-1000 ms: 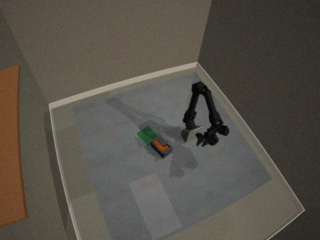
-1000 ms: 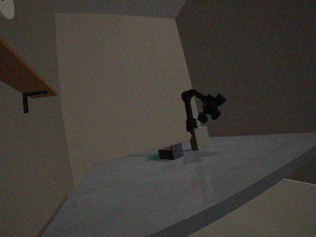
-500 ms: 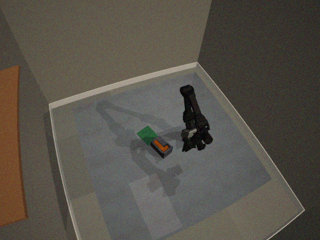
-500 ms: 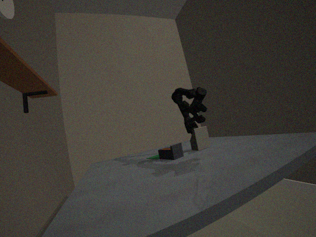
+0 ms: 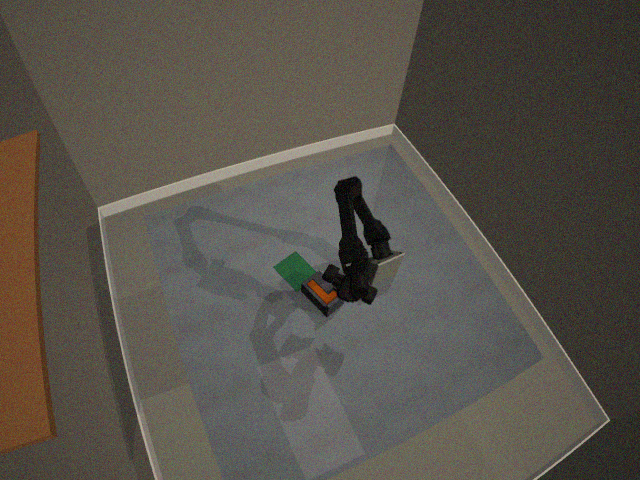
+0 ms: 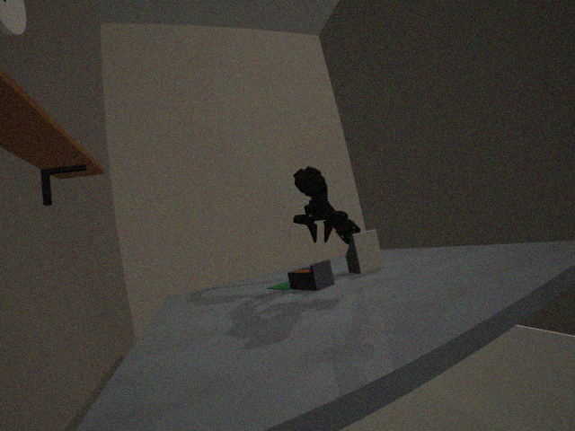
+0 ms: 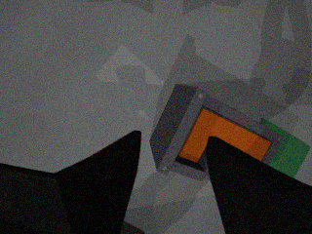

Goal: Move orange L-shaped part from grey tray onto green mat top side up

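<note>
The orange L-shaped part (image 5: pixel 320 292) (image 6: pixel 303 270) (image 7: pixel 228 132) lies in the pocket of the grey tray (image 5: pixel 314 304) (image 6: pixel 322 276) (image 7: pixel 172 124). Its L-shaped end is toward the tray's taller wall, and no end looks raised. The green mat (image 5: pixel 292 267) (image 6: pixel 278 286) (image 7: pixel 292 150) is beside the tray, at the end away from that wall. My gripper (image 6: pixel 321 241) (image 7: pixel 175 140) is partly open and empty, pointing down above the tray. In the wrist view one finger covers part of the orange part and the tray. The fingertips are hidden in the top view.
The arm's pale base block (image 5: pixel 388 271) (image 6: pixel 367 252) stands to the right of the tray. A raised pale rim (image 5: pixel 248 167) runs around the work surface. An orange-brown shelf (image 5: pixel 20 294) (image 6: pixel 46 134) is on the left, well away from the tray. The arm casts shadows around the tray.
</note>
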`<state>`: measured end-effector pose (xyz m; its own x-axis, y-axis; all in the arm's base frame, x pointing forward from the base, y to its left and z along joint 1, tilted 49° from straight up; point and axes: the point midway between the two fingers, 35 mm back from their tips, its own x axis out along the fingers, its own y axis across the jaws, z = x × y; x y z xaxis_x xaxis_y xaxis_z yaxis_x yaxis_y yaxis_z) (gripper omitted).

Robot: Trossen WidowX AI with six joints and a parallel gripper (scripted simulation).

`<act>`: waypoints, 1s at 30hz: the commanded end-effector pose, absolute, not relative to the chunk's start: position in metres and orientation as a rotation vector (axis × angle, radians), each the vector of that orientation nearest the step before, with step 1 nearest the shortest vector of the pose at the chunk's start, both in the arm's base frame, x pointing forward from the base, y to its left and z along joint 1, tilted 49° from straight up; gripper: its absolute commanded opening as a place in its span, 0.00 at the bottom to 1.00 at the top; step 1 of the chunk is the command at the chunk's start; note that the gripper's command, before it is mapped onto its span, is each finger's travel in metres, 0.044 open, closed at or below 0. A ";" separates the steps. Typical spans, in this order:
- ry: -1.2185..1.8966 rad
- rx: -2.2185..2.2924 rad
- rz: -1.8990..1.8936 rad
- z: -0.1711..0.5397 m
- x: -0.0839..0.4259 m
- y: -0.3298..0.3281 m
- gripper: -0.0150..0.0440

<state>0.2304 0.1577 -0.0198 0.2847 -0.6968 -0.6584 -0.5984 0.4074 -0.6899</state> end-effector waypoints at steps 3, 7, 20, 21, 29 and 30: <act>1.514 -0.904 -0.408 -0.005 0.246 0.127 0.56; 1.514 -0.904 -0.408 -0.005 0.246 0.127 0.56; 1.512 -0.906 -0.411 -0.054 0.252 0.071 0.56; 1.512 -0.906 -0.411 -0.054 0.252 0.071 0.56; 1.512 -0.906 -0.410 -0.057 0.252 0.068 0.56; 1.512 -0.906 -0.410 -0.058 0.252 0.067 0.56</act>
